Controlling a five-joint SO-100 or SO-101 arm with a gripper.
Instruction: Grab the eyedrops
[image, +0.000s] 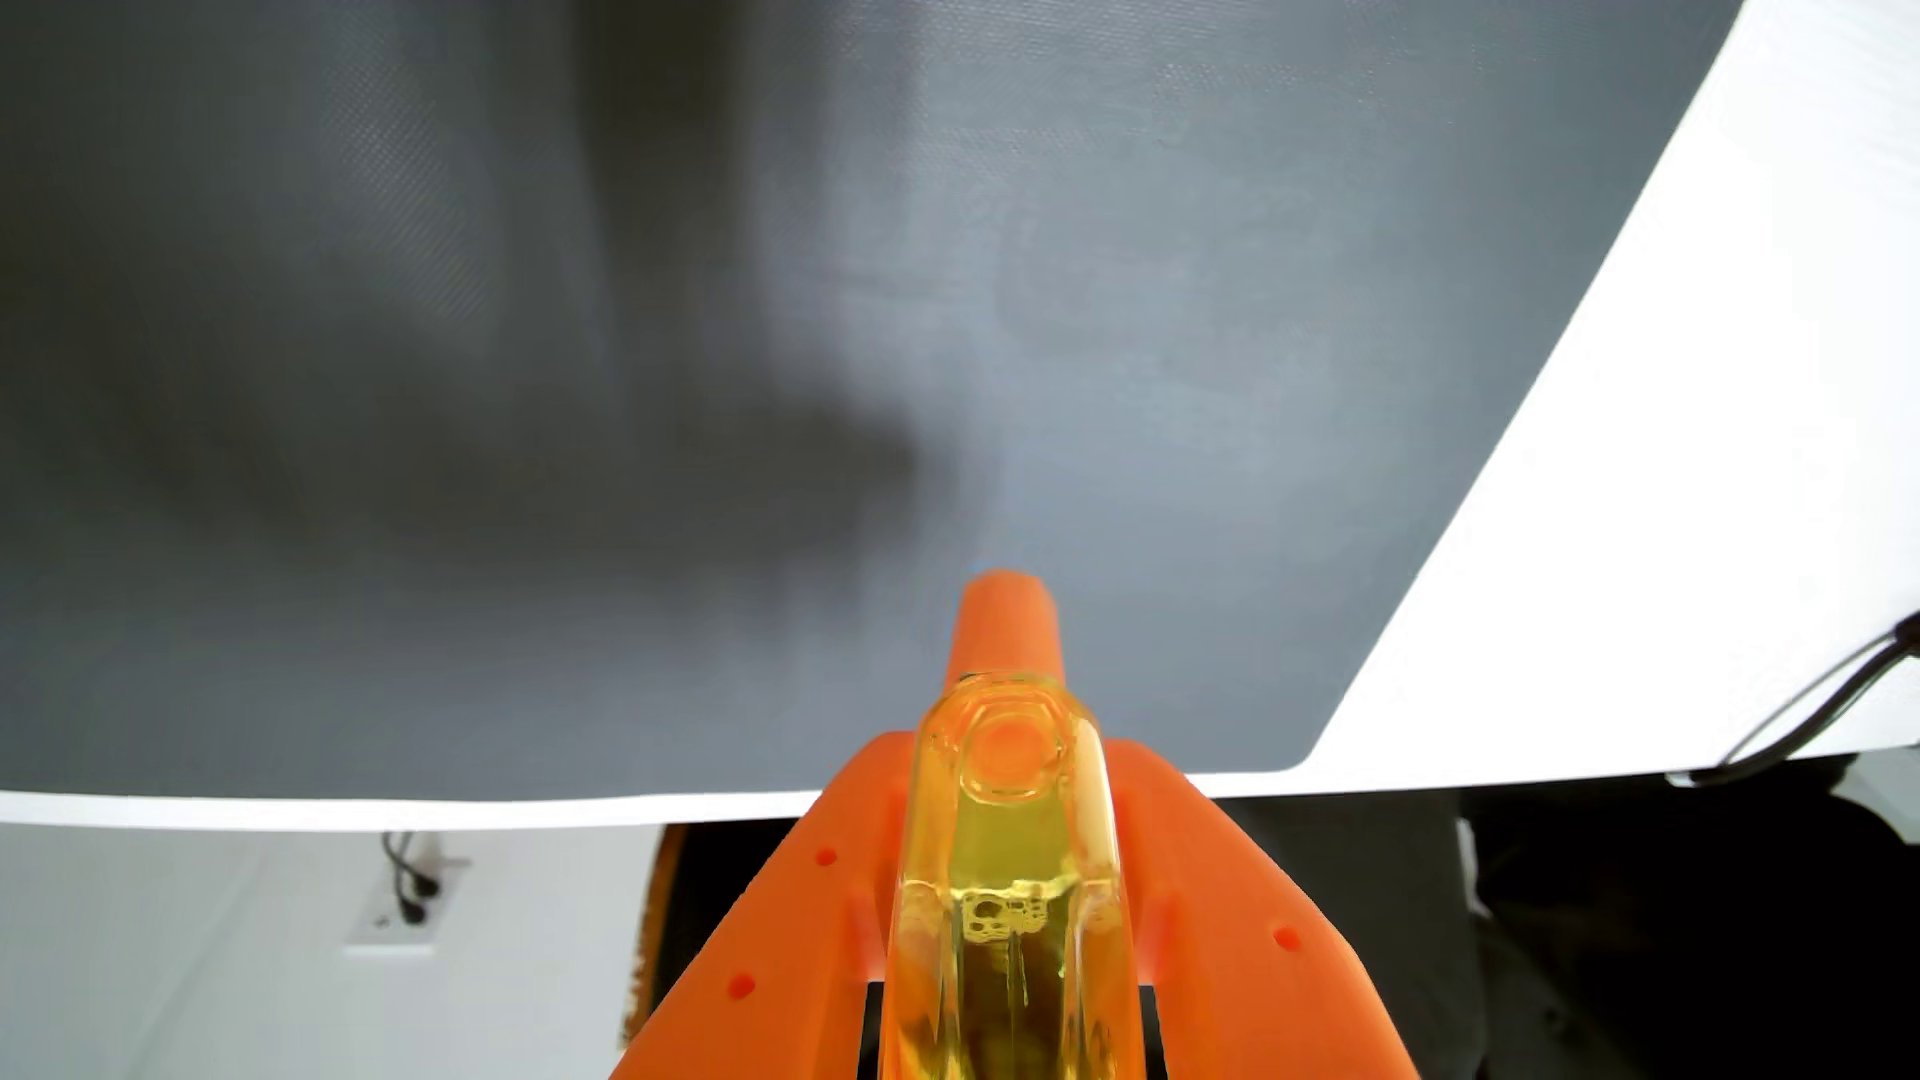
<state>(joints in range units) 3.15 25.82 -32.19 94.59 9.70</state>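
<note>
Between the orange fingers (1195, 883) of the gripper (1003, 665), low at centre of the wrist view, a clear yellow bottle (1006, 872) is seen, clamped from both sides w/ the fingers pressed against its flanks. A few moulded markings are visible in its plastic approx. halfway up; a round cap or base end is faced toward the far side. One orange fingertip is seen poking out just beyond the bottle's far end. Whether the bottle is touching anything below can't be told.

Behind the bottle, a dark grey mat (727, 312) is spread over most of the far area, w/ a soft shadow on its left half. A white table (1714, 467) is shown around the mat, at right and along the near edge. At far right, a black cable (1808, 696) is laid on the table edge. Near left, a wall plate w/ a plugged cord (410, 893) is seen, blurred.
</note>
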